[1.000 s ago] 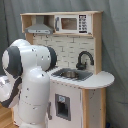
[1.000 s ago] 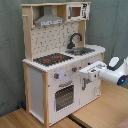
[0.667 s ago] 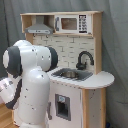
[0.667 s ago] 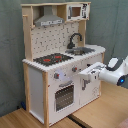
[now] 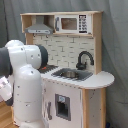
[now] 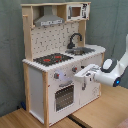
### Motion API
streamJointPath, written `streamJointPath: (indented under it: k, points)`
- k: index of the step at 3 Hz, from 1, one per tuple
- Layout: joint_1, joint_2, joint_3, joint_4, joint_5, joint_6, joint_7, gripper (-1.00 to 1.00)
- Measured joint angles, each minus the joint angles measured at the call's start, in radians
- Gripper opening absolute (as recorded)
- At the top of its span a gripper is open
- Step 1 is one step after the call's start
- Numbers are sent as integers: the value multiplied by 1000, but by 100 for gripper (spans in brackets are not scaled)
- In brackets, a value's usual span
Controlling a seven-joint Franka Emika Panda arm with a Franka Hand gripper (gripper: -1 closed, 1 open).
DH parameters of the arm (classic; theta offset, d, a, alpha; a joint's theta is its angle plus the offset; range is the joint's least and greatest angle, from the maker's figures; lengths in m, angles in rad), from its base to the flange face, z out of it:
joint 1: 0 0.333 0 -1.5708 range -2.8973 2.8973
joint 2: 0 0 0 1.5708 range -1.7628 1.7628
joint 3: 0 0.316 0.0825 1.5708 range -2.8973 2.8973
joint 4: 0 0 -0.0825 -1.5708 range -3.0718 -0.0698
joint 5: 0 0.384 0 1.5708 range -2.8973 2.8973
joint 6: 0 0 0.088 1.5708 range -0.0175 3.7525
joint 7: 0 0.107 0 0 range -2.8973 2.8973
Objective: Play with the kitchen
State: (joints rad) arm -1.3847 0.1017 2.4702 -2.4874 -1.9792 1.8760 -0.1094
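In the first exterior view I see the sink (image 5: 71, 74) of the kitchen (image 5: 75, 60); I cannot tell what it holds. The kitchen is white and wood; I cannot tell the hand's (image 6: 81, 76) state.

Arm (image 6: 107, 74) before the kitchen (image 6: 55, 60)

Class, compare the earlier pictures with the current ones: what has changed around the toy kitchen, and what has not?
Very little changed. In the second exterior view the gripper stays at the kitchen front near the knobs, with a small shift left and down. Nothing was visibly taken hold of or let go. Oven door, faucet and stovetop stayed as they were.
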Motion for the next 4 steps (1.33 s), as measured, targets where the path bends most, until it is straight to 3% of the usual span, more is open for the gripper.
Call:
streamJointPath:
  k: [2,4]
  points:
    - [-6,-166,-12,123,0,88,102,100]
    - [-10,-325,-9,233,3,130,231,100]
